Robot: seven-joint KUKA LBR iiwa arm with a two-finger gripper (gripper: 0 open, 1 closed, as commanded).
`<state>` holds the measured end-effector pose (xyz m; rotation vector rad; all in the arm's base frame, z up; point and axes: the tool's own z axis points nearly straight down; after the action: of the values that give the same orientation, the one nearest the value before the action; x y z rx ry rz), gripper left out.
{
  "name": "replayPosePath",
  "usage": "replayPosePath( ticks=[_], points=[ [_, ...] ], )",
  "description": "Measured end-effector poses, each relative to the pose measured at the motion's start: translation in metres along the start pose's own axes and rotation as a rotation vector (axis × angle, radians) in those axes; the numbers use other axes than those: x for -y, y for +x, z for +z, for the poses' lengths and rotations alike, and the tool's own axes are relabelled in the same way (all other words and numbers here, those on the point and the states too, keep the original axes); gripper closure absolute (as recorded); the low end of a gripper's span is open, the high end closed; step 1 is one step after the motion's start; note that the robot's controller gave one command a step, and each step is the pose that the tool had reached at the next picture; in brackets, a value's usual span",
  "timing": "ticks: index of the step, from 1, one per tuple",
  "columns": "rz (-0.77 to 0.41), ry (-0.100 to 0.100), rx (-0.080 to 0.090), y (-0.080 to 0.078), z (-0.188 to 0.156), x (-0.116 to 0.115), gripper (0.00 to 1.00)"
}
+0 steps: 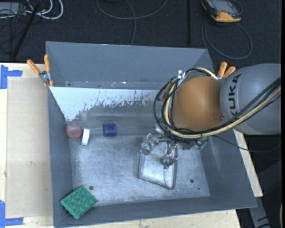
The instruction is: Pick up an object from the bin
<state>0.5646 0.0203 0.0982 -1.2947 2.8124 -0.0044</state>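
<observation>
My gripper (157, 154) hangs low over the right middle of the bin, its two metal fingers spread apart. Right under it lies a flat grey, shiny pouch-like piece (156, 173) on the bin floor; the fingertips stand at its upper edge, one near its left corner and one over its middle. The upper part of the piece shows between the fingers.
A small blue cube (109, 129), a white block (85, 136) and a pinkish round lump (73, 130) lie in a row at the back left. A green ribbed sponge (79, 201) sits in the front left corner. The arm's orange dome and cables rise to the gripper's right.
</observation>
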Motion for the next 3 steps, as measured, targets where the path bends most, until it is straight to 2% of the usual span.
replayPosePath(
  ticks=[1,2,3],
  points=[
    [0.004,0.001,-0.001,0.0,0.0,0.0,1.0],
    [-0.314,-0.01,-0.018,-0.015,-0.001,0.005,1.0],
    [-0.313,-0.003,-0.009,-0.009,-0.002,0.004,1.0]
  ],
)
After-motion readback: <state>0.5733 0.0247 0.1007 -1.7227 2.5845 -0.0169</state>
